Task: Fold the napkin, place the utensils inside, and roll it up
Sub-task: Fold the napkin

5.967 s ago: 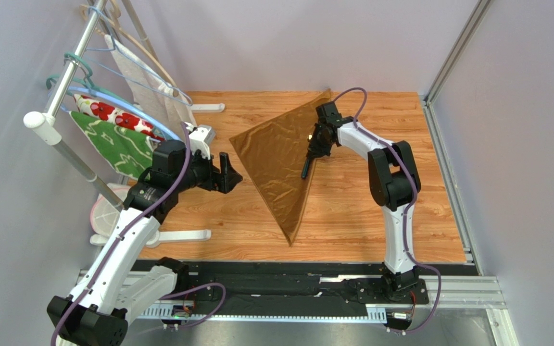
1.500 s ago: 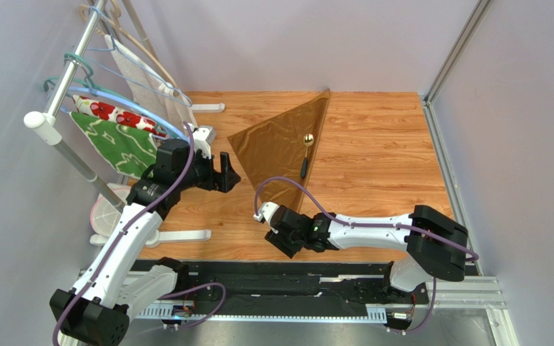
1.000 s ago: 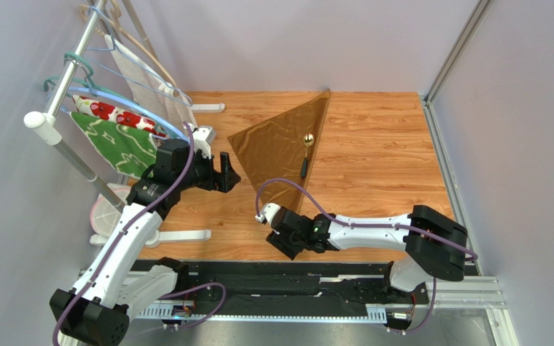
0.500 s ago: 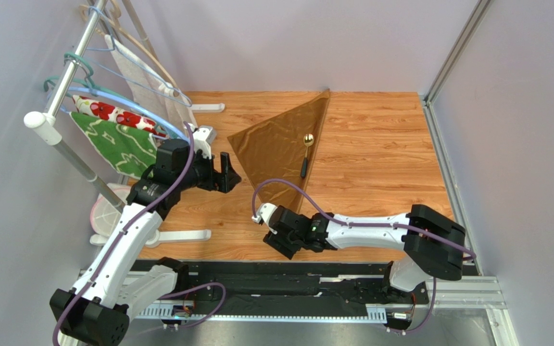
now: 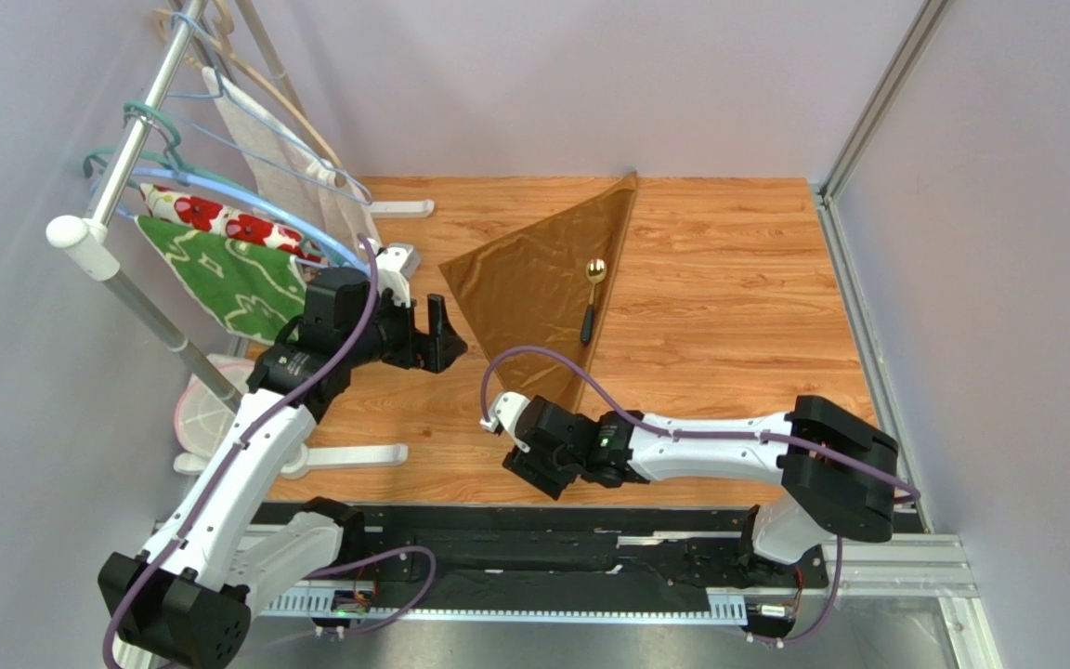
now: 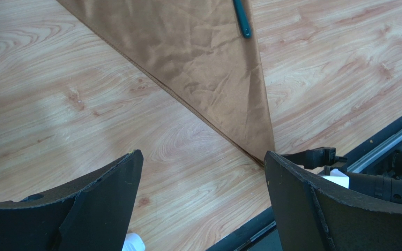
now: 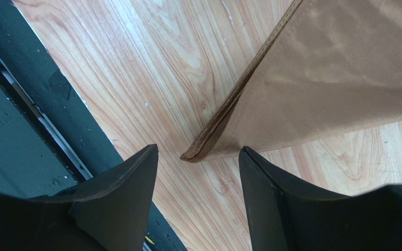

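Note:
The golden-brown napkin (image 5: pixel 534 286) lies folded into a triangle on the wooden table. A utensil (image 5: pixel 591 304) with a gold bowl and a dark handle rests on it near its right edge, and the handle's end (image 6: pixel 241 18) shows in the left wrist view. My right gripper (image 5: pixel 538 471) is low over the napkin's near corner. In the right wrist view that gripper (image 7: pixel 198 151) is open, with the folded corner tip (image 7: pixel 193 155) just ahead of the gap and untouched. My left gripper (image 5: pixel 443 335) hovers left of the napkin. It (image 6: pixel 203 155) is wide open and holds nothing.
A clothes rack stands at the left with a green leaf-patterned cloth (image 5: pixel 227 279) and a white cloth with red flowers (image 5: pixel 206 216) on hangers. Its white foot (image 5: pixel 345 456) lies on the table. A black rail (image 5: pixel 569 537) runs along the near edge. Metal frame posts (image 5: pixel 862 321) line the right side.
My right gripper has crept slightly left at the napkin's near corner. Earlier it was at the utensil on the napkin, then swung down to this corner. The left arm has hardly moved.

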{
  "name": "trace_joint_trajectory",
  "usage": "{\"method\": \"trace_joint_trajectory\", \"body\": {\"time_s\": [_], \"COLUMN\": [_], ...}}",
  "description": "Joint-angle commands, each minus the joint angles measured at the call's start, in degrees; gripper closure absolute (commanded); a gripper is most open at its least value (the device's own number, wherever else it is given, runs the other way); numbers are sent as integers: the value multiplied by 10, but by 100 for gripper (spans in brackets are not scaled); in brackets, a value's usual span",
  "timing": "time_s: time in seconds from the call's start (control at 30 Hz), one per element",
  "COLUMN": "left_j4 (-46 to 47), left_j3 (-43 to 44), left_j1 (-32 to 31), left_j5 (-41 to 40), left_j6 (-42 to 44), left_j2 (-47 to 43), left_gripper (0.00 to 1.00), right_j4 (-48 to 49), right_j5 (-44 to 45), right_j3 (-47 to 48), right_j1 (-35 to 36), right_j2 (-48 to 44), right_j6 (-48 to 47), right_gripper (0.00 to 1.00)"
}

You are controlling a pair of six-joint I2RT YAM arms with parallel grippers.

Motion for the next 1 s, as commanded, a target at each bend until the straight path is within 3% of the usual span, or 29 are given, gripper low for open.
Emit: {"method": "trace_joint_trajectory", "body": {"time_s": [0.0, 0.57, 0.97], "left_j4": [7, 7, 7], "left_j3": [8, 8, 8], "left_j1": [4, 4, 4], "left_j5": [10, 9, 7], "left_j6": [1, 1, 2], "left_j2": [0, -3, -6], "left_gripper": [5, 5, 5], "right_j4": [7, 35, 22], "right_j5": [8, 1, -3], "right_j3": [30, -14, -26], "right_j1": [11, 11, -9], "right_j2": [11, 36, 48], "right_j6": [-11, 7, 12], "right_gripper": [38, 38, 47]}}
